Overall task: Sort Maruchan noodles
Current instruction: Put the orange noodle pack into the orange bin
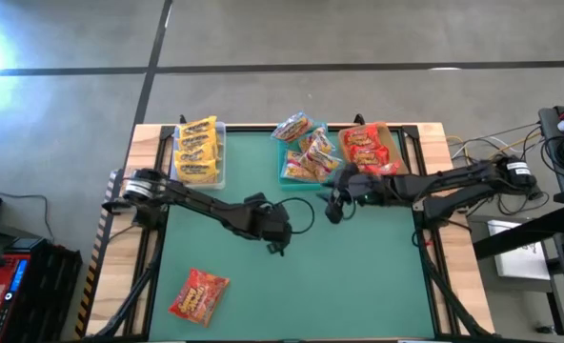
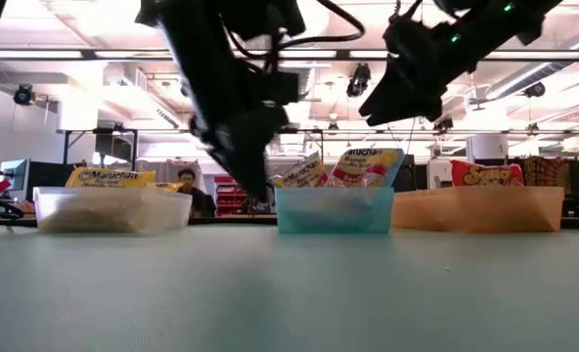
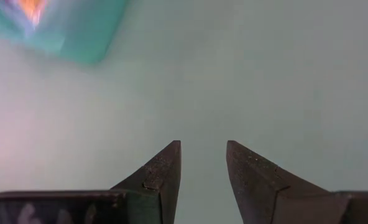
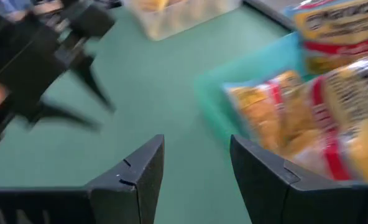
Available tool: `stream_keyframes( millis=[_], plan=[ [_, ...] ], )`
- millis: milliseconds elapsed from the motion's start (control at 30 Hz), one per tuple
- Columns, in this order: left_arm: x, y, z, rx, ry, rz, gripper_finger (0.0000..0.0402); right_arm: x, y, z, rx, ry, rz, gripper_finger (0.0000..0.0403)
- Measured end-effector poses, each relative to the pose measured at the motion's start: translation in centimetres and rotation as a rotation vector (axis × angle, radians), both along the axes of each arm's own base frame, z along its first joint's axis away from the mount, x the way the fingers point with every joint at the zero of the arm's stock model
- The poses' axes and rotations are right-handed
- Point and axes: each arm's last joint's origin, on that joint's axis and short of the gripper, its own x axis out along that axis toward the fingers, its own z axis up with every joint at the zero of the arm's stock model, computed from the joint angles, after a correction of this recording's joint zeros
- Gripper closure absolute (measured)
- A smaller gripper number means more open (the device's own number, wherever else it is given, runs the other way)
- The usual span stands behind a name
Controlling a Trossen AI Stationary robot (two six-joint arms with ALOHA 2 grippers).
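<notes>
At lower left of the high view one red packet (image 1: pixel 198 293) lies alone on the mat (image 1: pixel 377 276), crinkly, flat, well apart from everything; up top, the clear bin (image 1: pixel 218 157) holds yellow packets, the teal bin (image 1: pixel 287 177) multicoloured ones, the tan bin (image 1: pixel 401 152) red; left gripper (image 1: pixel 280 245), mid-frame, is parted and empty; right gripper (image 1: pixel 333 211), beside the teal bin, likewise; the left should probably descend squarely over the stray, pinching an edge.
</notes>
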Motion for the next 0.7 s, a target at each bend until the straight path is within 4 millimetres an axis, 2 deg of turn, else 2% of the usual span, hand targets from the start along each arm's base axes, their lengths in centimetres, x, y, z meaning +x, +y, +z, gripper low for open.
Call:
stream_keyframes(
  millis=[200, 300, 433, 700],
  plan=[
    [-3.6, -1.3, 2.8, -0.083, 0.158, -0.004, 0.0304, -0.1, 2.9, -0.1, 0.050, -0.006, 0.079, 0.0231],
    [-5.4, -3.3, 4.3, -0.211, 0.188, -0.045, 0.0311, -0.2, 3.9, -0.1, 0.065, -0.009, 0.106, 0.0232],
    [-7.7, -6.5, 5.1, -0.367, 0.198, -0.078, 0.0314, -0.4, 4.7, -0.1, 0.089, -0.018, 0.110, 0.0232],
    [-12.6, -12.8, 4.8, -0.584, 0.308, 0.018, 0.0315, -0.7, 5.9, -0.1, 0.058, -0.017, 0.111, 0.0232]
  ],
)
